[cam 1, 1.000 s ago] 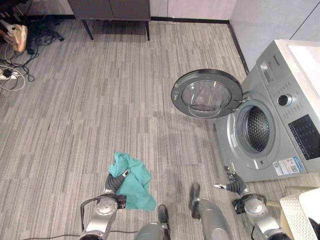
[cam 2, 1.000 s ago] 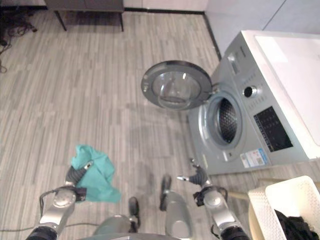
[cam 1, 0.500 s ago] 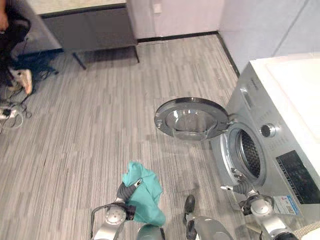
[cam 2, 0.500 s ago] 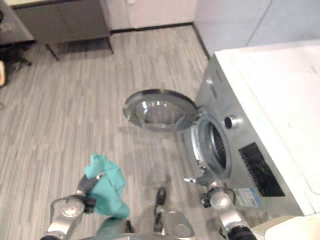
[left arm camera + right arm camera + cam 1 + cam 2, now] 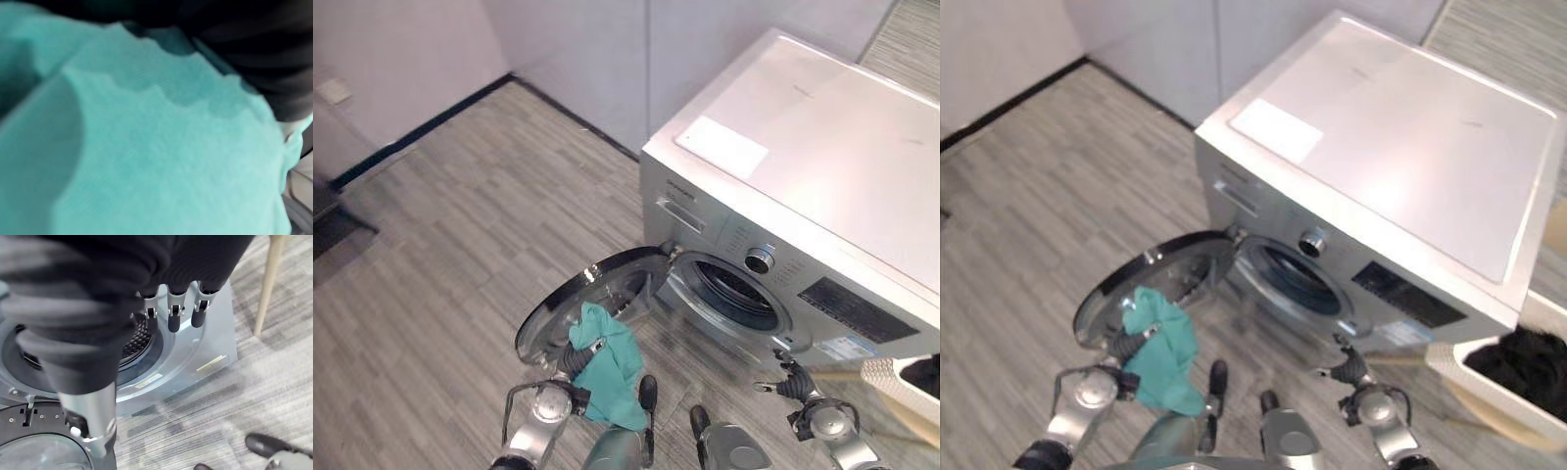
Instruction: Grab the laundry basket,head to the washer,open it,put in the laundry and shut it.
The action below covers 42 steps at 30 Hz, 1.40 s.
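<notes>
Left eye view shows a silver washer (image 5: 803, 176) filling the upper right of the frame, its round door (image 5: 592, 304) swung wide open toward the lower left, so that the dark drum opening (image 5: 732, 292) sits exposed at centre right. At the lower left, the left hand (image 5: 576, 360) grips a teal cloth (image 5: 612, 367), its fingers curled into the fabric; the cloth hangs down from the hand and lies in front of the lower edge of the open door. Left wrist view has the same teal cloth (image 5: 146, 147) pressed close against the camera, with the dark ribbed cover in the upper right corner.

At the lower right of the left eye view, the right hand (image 5: 791, 384) hovers just below the washer's front panel, holding nothing. Right wrist view shows its fingers (image 5: 176, 316) straight and relaxed, pointing toward the washer's front, the drum and the door's inner rim beyond them.

A white laundry basket (image 5: 1518, 392) stands at the right edge of the right eye view, beside the washer, with dark clothes (image 5: 1526, 357) inside. Grey wood-look flooring (image 5: 440, 225) covers the left half of the frame.
</notes>
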Motion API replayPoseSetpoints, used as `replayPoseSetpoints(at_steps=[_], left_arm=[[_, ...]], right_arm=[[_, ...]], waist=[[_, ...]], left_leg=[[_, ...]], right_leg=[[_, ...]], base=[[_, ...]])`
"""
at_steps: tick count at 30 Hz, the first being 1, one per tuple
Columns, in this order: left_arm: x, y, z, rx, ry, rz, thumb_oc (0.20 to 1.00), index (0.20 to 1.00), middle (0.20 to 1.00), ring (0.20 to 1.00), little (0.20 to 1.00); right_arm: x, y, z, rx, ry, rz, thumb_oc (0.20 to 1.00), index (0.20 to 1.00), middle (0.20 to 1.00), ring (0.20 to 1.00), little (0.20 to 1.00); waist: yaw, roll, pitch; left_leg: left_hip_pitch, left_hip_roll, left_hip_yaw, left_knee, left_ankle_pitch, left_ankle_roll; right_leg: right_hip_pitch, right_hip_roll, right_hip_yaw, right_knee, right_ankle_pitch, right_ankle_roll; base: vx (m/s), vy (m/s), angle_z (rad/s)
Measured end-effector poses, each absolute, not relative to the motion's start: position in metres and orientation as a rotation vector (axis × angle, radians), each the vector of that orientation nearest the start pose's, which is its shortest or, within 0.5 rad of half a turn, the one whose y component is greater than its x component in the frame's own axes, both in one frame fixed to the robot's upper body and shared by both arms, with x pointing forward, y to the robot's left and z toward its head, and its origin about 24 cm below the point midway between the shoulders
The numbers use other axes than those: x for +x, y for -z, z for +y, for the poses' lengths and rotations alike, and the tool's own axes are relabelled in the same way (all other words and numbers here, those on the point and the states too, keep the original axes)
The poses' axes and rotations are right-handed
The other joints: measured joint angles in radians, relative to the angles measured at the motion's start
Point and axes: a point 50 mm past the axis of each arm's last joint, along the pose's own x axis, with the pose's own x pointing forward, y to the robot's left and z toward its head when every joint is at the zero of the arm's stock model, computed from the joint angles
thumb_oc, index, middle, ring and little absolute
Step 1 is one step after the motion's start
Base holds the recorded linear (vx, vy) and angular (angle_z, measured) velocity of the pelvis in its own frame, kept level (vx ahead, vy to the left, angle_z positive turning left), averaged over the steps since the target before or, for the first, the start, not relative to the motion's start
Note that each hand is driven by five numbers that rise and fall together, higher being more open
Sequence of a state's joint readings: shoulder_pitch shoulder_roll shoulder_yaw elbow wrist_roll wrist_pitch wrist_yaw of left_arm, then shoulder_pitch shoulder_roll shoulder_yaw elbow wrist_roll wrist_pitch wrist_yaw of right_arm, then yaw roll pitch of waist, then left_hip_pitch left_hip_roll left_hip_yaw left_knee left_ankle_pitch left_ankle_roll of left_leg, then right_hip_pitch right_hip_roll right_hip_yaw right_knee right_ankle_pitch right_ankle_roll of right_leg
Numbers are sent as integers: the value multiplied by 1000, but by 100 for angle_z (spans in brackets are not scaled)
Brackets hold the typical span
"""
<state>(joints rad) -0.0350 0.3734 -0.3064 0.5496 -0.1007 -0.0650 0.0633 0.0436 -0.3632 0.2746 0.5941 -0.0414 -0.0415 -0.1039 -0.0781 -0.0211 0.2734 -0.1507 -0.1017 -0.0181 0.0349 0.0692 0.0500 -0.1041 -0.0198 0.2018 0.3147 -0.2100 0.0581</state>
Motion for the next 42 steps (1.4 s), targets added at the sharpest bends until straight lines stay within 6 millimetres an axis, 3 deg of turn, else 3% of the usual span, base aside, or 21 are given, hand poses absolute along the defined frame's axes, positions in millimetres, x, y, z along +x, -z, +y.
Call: replayPoseSetpoints(at_steps=[1,3,4,5,6,9,10,12,16,17,20,22,24,26,28,31,33,34,37,38,42], left_arm=[[226,61,204,370,113,476,200,200,200,200,200],[227,53,211,377,94,443,200,200,200,200,200],[223,56,212,374,88,456,200,200,200,200,200],[224,56,209,366,87,450,200,200,200,200,200],[223,55,210,362,81,439,200,200,200,200,200],[212,60,228,352,2,479,200,200,200,200,200],[210,61,229,349,-4,487,200,200,200,200,200],[208,62,230,348,-13,493,200,200,200,200,200],[197,69,231,343,-16,526,200,200,200,200,200],[200,68,229,341,-15,519,200,200,200,200,200],[203,70,217,326,0,513,200,200,200,200,200],[218,63,206,322,24,467,200,200,200,200,200],[225,59,201,316,30,439,200,200,200,200,200],[232,54,198,316,29,412,200,200,200,200,200],[242,46,199,323,17,380,200,200,200,200,200],[272,20,195,339,-4,271,200,200,200,200,200],[284,7,195,334,-27,214,200,200,200,200,200],[295,-8,194,309,-53,155,200,200,200,200,200],[319,-42,191,320,-88,29,200,200,200,200,200],[335,-69,192,338,-118,-59,200,200,200,200,200],[354,-113,199,375,-188,-189,200,200,200,200,200]], right_arm=[[190,88,-210,-486,-98,606,1000,1000,1000,1000,1000],[207,82,-194,-459,-134,566,1000,1000,1000,1000,1000],[216,74,-185,-434,-138,510,1000,1000,1000,1000,1000],[217,73,-186,-430,-135,503,1000,1000,1000,1000,1000],[213,75,-184,-425,-137,512,1000,1000,1000,1000,1000],[216,74,-185,-454,-139,501,1000,1000,1000,1000,1000],[210,77,-190,-453,-121,522,1000,1000,1000,1000,1000],[201,81,-198,-447,-92,554,1000,1000,1000,1000,1000],[189,88,-207,-460,-79,597,1000,1000,1000,1000,1000],[190,88,-209,-464,-62,599,1000,1000,1000,1000,1000],[197,83,-221,-500,-33,584,1000,1000,1000,1000,1000],[206,75,-230,-518,1,556,1000,1000,1000,1000,1000],[206,73,-235,-517,20,555,1000,1000,1000,1000,1000],[211,69,-236,-509,39,534,1000,1000,1000,1000,1000],[218,66,-232,-507,40,512,1000,1000,1000,1000,1000],[237,54,-228,-505,39,456,1000,1000,1000,1000,1000],[245,48,-223,-505,33,423,1000,1000,1000,1000,1000],[253,42,-219,-506,25,392,1000,1000,1000,1000,1000],[270,23,-214,-505,39,300,1000,1000,1000,1000,1000],[285,6,-208,-491,48,222,1000,1000,1000,1000,1000],[308,-31,-198,-458,77,64,1000,1000,1000,1000,1000]], waist=[[-6,0,0],[61,-5,5],[75,-10,2],[77,-10,0],[61,-24,-9],[95,-48,-30],[80,-46,-33],[59,-40,-34],[55,-30,-34],[61,-33,-31],[81,-10,-25],[80,-1,0],[73,-2,16],[57,33,34],[55,22,62],[52,-1,138],[53,-6,164],[52,-5,180],[51,-10,216],[43,-29,245],[18,-45,285]], left_leg=[[1,-2,21,-1,-8,-4],[40,57,252,-51,-5,16],[65,56,259,-47,-10,13],[86,51,220,-55,-26,10],[96,48,256,-55,-49,3],[99,48,334,-51,-78,-8],[98,47,333,-54,-76,-5],[89,52,320,-50,-73,-4],[46,78,340,28,-83,-25],[4,84,304,96,-83,-25],[-32,93,133,150,-80,-29],[-79,93,68,146,-94,-60],[-96,115,58,121,-93,-62],[-94,157,60,88,-78,-62],[-114,152,74,84,-51,-74],[-160,132,143,108,-60,-56],[-202,124,150,165,-71,-43],[-242,120,149,209,-115,-38],[-383,118,147,357,-154,-29],[-491,127,149,475,-174,-27],[-689,165,147,722,-279,-20]], right_leg=[[-22,-11,-2,35,0,1],[-115,-83,-246,89,18,28],[-106,-151,-424,64,19,30],[-80,-166,-449,35,19,30],[-57,-172,-480,6,19,31],[-57,-189,-591,0,21,32],[-48,-169,-584,-14,19,31],[-39,-118,-494,-58,25,15],[-78,-93,-474,-27,35,-27],[-89,-97,-455,-33,64,-58],[-84,-75,-423,-69,81,-78],[-84,-74,-413,-101,100,-88],[-90,-58,-412,-121,117,-74],[-111,-24,-397,-107,124,-81],[-168,-27,-369,-62,122,-76],[-267,-56,-312,9,119,-63],[-314,-69,-301,66,114,-57],[-353,-79,-302,104,84,-46],[-476,-99,-299,225,47,-44],[-581,-104,-283,329,31,-47],[-762,-97,-270,528,-43,-66]], base=[[42,179,-144],[62,76,-222],[55,43,-227],[31,10,-144],[81,-43,-74],[119,-150,-94],[92,-137,-31],[18,-86,25],[-85,-99,-6],[5,-4,-13],[41,45,-38],[29,76,-12],[-1,98,-16],[-50,175,-42],[-68,164,-51],[-101,93,-52],[-17,-2,-19],[-33,-14,-5],[-128,-19,10],[-130,-30,6],[-93,-23,-9]])
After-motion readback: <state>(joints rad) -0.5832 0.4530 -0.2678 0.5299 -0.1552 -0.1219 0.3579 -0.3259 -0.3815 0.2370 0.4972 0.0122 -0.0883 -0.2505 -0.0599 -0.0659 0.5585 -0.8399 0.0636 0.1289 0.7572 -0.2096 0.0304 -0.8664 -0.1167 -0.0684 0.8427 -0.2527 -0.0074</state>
